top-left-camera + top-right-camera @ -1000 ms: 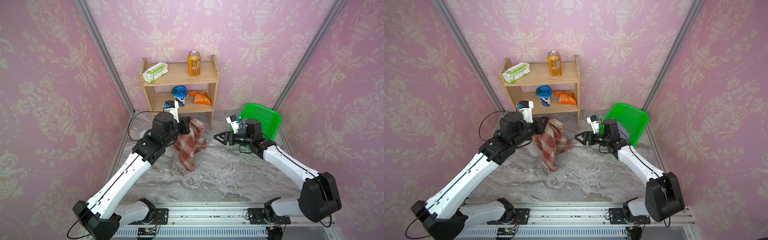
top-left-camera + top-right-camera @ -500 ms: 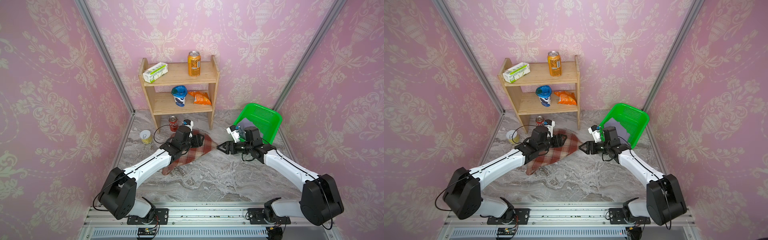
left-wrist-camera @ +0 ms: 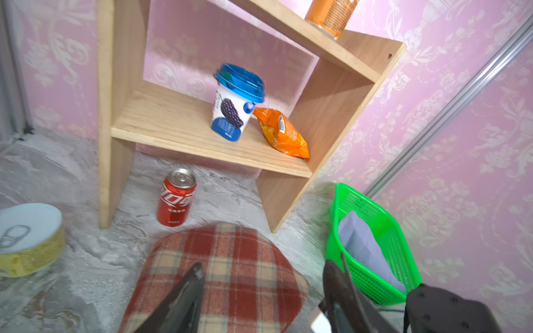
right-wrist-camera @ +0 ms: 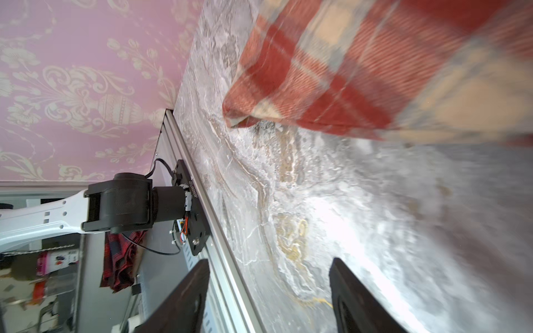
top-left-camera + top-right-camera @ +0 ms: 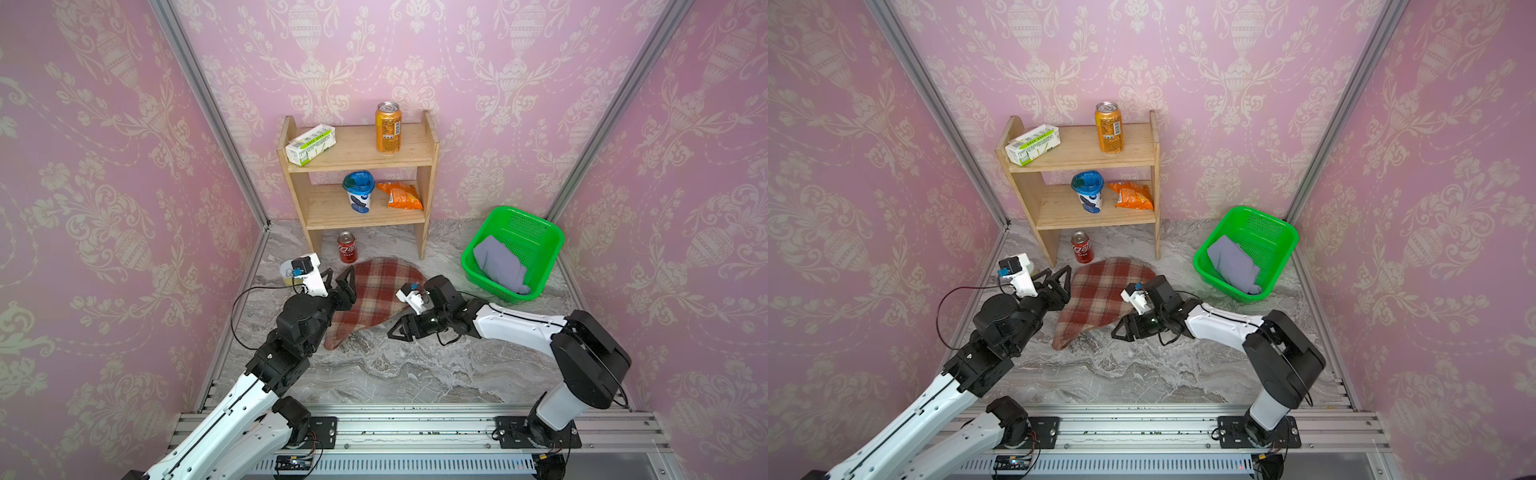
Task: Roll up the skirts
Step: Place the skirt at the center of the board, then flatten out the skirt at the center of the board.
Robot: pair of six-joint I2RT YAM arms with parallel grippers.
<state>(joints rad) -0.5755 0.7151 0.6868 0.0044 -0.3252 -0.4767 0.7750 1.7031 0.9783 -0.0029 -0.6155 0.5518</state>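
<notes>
Changes vs. a second ago: the plaid skirt (image 5: 374,299), then bunched and hanging from the closed left gripper (image 5: 338,278), now lies spread flat on the worktop (image 5: 415,374) in front of the shelf (image 5: 357,153). The left gripper has let go. Its jaws stand wide apart and empty over the skirt's left edge. The right gripper (image 5: 401,330) has drawn back toward the near side and sits low beside the skirt's right edge, jaws equally wide, nothing between them. With that arm out of the way, the lavender-grey skirt (image 5: 498,262) shows inside the green basket (image 5: 552,237), far right. The red can (image 5: 347,248) is uncovered too.

Hard to make out: the left arm covers the plaid skirt's left border, and the right wrist covers part of its right one. Cannot tell whether the left fingertips touch the cloth. The yellow tin (image 3: 26,239) is mostly hidden behind the wrist camera in both top views. The right wrist view is motion-blurred.

Materials: worktop is grey veined stone-look. The plaid is thick, woolly, red-brown and cream, rounded at the far end and tapering nearer. The lavender-grey cloth is smooth and crumpled. The basket is perforated plastic.
</notes>
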